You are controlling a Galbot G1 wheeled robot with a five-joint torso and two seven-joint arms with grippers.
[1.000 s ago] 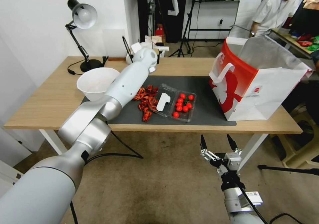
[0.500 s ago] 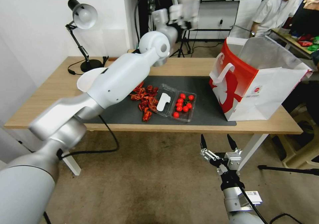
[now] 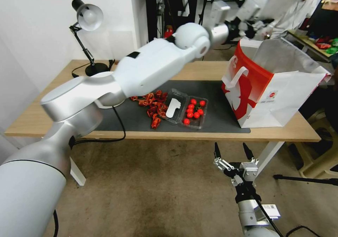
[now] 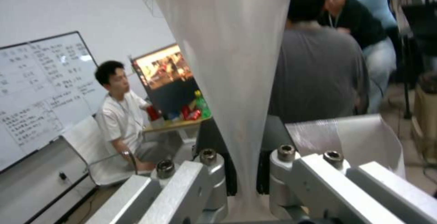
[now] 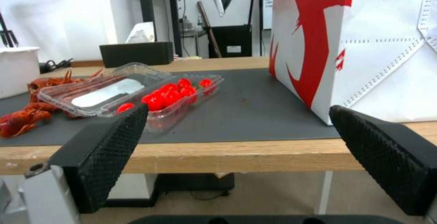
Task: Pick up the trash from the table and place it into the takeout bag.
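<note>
While the carrying step is judged to be in hand, the left gripper [image 3: 248, 17] is seen raised beyond the far rim of the takeout bag [image 3: 278, 96], its arm stretched across above the table [image 3: 52, 107]. From the left wrist view its fingers [image 4: 207, 169] are seen clamped on a pale piece of trash [image 4: 227, 63], thin, smooth and slightly translucent, widening away from the grip; what exactly it is cannot be told. The next move is judged to call for the gripper to be brought over the open mouth, above the silvery lining, before the grip is released, since so light a sheet could drift or catch on the rim. The bag is boxy and stiff, white with a red side panel and strap handles, and stands on the light-wood top at the end of the dark mat [image 3: 214, 114]. Left on the mat are red crayfish shells [image 3: 155, 105], curled and brittle-looking, beside a clear hinged plastic tray [image 3: 177, 103] holding glossy round tomatoes [image 3: 194, 108]. The right gripper [image 3: 232, 152] is held idle in front of the table's near edge, its black textured pads [image 5: 114, 149] spread wide apart.
</note>
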